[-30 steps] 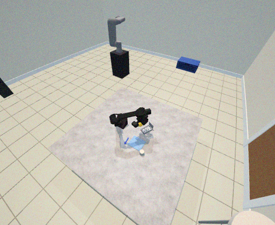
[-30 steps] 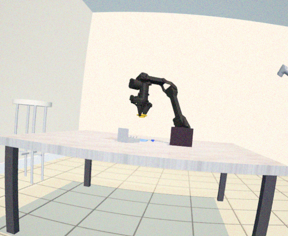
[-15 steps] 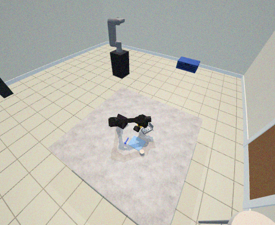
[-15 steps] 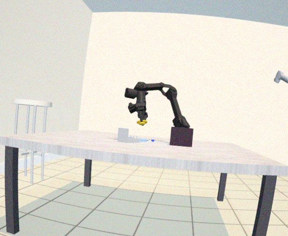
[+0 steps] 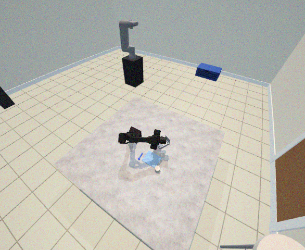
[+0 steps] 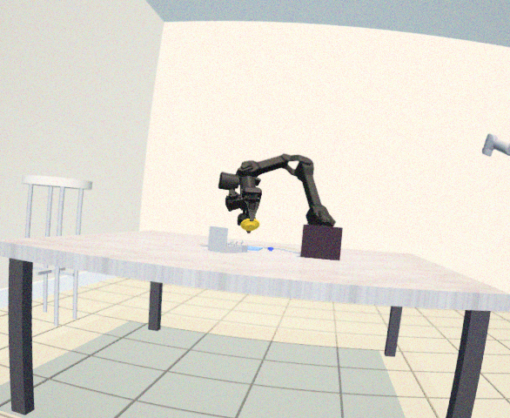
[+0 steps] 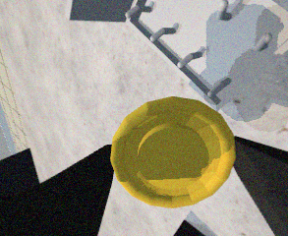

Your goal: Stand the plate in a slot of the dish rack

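My gripper (image 6: 249,223) (image 7: 169,147) is shut on the yellow plate (image 6: 249,228) (image 7: 173,162), with a finger at each side of its rim. The plate is held in the air, its face tilted partly toward the exterior camera. In the top view the arm hides the plate. The grey dish rack (image 6: 218,238) (image 7: 168,51) stands on the table, lower than the plate and slightly left of it in the exterior view. In the wrist view its rail and pegs are at the upper right, beyond the plate. The plate and rack are apart.
A light blue square (image 5: 150,158) lies near the rack, with a small blue utensil (image 5: 140,155) beside it. A whitish cup (image 5: 157,168) stands at the square's corner. The arm's dark base block (image 6: 321,243) is right of the rack in the exterior view.
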Available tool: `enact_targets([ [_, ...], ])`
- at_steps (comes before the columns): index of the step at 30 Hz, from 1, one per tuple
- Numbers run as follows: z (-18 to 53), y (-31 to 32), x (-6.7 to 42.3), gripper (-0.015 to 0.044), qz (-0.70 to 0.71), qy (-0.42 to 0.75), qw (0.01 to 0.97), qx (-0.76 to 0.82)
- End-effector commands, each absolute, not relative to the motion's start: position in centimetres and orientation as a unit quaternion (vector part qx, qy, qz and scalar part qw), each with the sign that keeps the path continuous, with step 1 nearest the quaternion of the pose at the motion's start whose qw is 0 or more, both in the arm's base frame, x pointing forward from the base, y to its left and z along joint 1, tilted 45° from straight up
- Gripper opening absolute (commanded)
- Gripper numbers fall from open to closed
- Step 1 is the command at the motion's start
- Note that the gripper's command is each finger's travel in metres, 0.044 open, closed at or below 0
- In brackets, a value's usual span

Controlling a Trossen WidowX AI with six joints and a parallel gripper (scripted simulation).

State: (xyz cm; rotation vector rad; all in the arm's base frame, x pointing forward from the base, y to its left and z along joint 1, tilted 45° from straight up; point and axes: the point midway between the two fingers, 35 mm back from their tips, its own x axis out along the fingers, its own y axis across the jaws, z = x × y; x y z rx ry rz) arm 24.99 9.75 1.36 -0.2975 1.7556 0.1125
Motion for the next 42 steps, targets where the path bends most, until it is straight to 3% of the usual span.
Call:
enact_targets([
  [1,0.9,9.5,25.0,0.0,0.097,0.76,0.631,-0.123],
  [20,-0.9,8.0,25.8,0.0,0.328,0.651,0.674,-0.123],
  [42,-0.7,5.7,26.6,0.0,0.495,0.393,0.745,-0.214],
])
